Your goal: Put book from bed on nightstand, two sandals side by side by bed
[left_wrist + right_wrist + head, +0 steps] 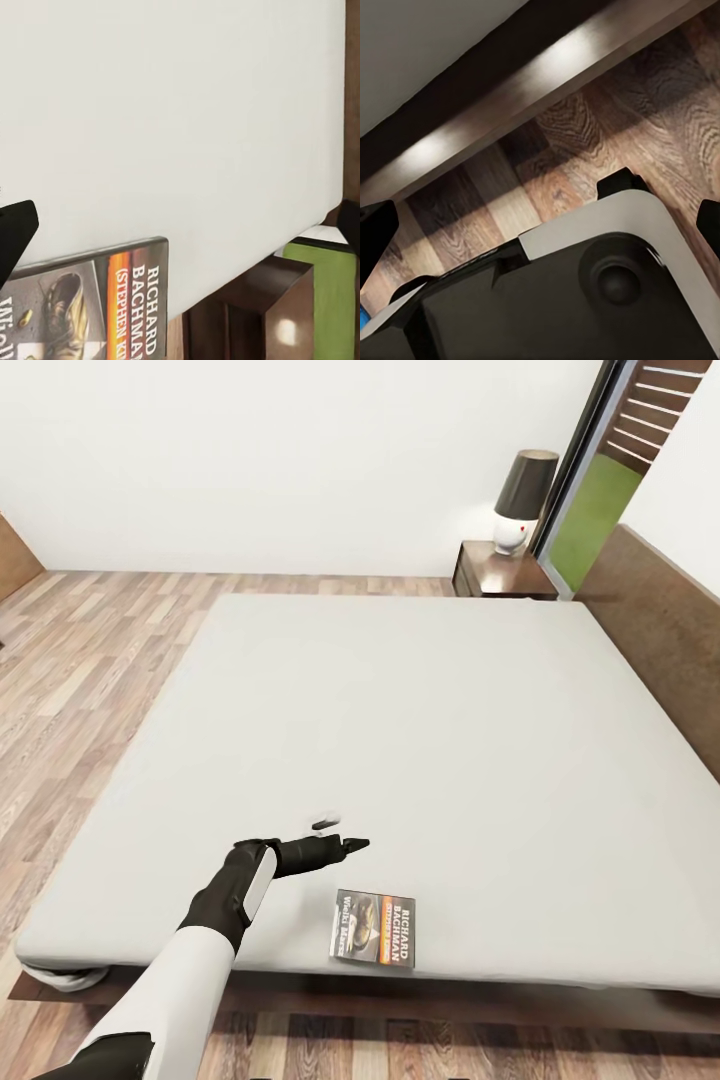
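While the left arm reaches out over the near edge of the bed [420, 710], the left gripper [345, 844] hovers above the smooth light grey mattress, black fingers pointing toward the headboard side. Jaws spread wide in the left wrist view, one black fingertip [13, 232] at each side of the frame, nothing between them. Arm: white glossy shell on the forearm, black matte wrist.

The book [373, 940] lies flat on the mattress, close to the near edge, just beside the left gripper and a little nearer the robot, not touching it. Thin rectangular paperback, dark cover picture, orange-red band, white lettering "RICHARD BACHMAN". In the left wrist view the book [97, 307] shows its glossy cover with a shoe-like picture and a thin dark edge.

Right gripper [540, 225]: two black fingertips at the frame sides, wide apart, holding nothing. Below it the robot's own body, white rounded panel over dark parts, and wood-plank floor [660, 112] with strong grain. A dark brown bed frame rail with a glossy highlight runs across.

Mattress is plain, rounded corners, sits on a dark brown wooden platform. Headboard [665, 630] on the right, flat brown board. Far side: dark-brown nightstand [495, 572], glossy top, against the white wall. On it a lamp [520, 500], white rounded base, dark tapered shade. Beside it a black-framed window [600, 490] with green grass and brown slats.
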Controlling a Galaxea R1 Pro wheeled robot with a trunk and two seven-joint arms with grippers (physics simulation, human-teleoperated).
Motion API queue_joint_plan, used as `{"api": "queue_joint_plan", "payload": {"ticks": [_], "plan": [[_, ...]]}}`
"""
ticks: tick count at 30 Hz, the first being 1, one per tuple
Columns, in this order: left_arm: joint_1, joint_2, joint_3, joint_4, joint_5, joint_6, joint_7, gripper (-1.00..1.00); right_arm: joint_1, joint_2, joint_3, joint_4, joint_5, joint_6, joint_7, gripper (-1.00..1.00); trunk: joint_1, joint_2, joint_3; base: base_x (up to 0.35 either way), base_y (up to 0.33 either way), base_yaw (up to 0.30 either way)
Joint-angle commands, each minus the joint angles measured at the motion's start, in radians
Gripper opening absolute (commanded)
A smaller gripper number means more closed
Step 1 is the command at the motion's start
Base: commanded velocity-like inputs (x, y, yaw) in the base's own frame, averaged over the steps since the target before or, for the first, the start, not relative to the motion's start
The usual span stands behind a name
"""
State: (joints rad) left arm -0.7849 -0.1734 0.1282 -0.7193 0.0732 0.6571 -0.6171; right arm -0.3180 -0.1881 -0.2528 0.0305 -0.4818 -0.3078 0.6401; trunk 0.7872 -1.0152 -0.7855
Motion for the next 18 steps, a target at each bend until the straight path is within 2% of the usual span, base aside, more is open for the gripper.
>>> {"api": "queue_joint_plan", "payload": {"ticks": [1,5,11,18], "plan": [[-0.001,-0.001,0.004,0.0,0.005,0.009,-0.001,1.0,-0.001,-0.001,-0.008,0.003,0.003,-0.004,0.006,1.0,0.004,-0.008,-0.004,0.0,0.0,0.0],[-0.001,-0.001,0.005,0.0,0.005,0.009,-0.001,1.0,-0.001,0.0,-0.008,0.003,0.003,-0.004,0.006,1.0,0.019,-0.036,-0.016,0.0,0.0,-0.005],[-0.001,-0.001,0.005,0.0,0.005,0.009,-0.002,1.0,-0.001,0.0,-0.008,0.003,0.003,-0.004,0.006,1.0,0.042,-0.078,-0.035,0.0,0.0,-0.147],[-0.001,-0.001,0.005,0.0,0.005,0.009,-0.002,1.0,-0.001,0.0,-0.008,0.003,0.003,-0.004,0.006,1.0,0.069,-0.127,-0.057,0.0,0.0,-0.045]]}}
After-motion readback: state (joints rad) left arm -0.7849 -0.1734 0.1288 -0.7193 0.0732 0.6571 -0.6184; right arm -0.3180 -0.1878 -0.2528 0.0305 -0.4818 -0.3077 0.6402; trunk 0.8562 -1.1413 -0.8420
